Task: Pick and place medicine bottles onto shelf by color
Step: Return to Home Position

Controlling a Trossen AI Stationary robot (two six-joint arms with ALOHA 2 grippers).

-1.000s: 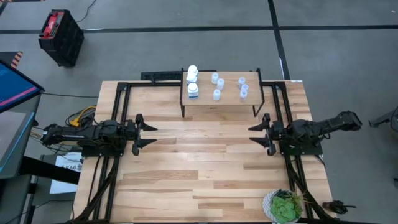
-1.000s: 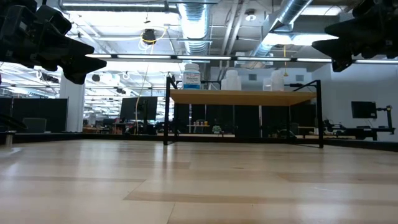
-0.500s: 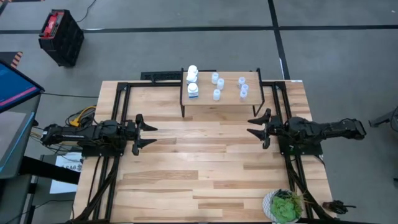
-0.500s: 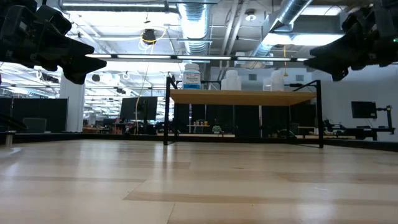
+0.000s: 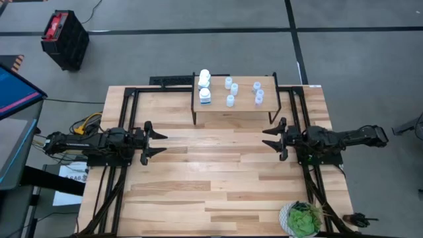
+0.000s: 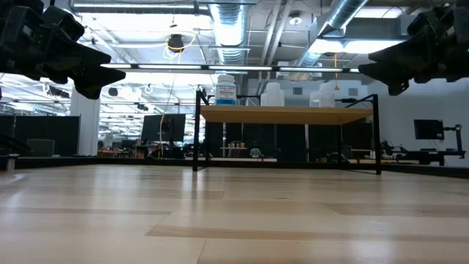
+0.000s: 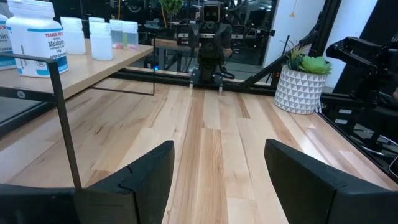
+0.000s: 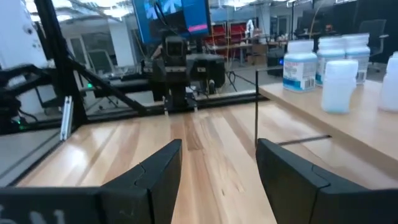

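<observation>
1. Left pincer in the high view sits at mid-left of the frame with its fingers spread wide and nothing between them. The right pincer faces it from mid-right, equally spread and empty. The shelf lies toward the top centre, its long side running left to right. The right pincer looks the nearer of the two, so its retreat probably needs the more care. Upright white bottles cluster at the shelf's left end, with the translucent bottles from its middle to its right.

2. In the low view, the left pincer hangs at upper left and the right pincer at upper right, both well above the pale plank surface. The shelf is a thin light-wood board on slim black legs. It carries a glossy white bottle with a blue label and matte, cloudy translucent bottles.

3. In the left wrist view, the left pincer is spread wide and holds nothing. The shelf stands to one side, bearing a labelled white bottle and translucent bottles. A leafy plant in a patterned pot stands on the other side.

4. In the right wrist view, the right pincer is also gaping and empty. The shelf is close beside it, with cylindrical white bottles and a translucent bottle upright on it.
</observation>
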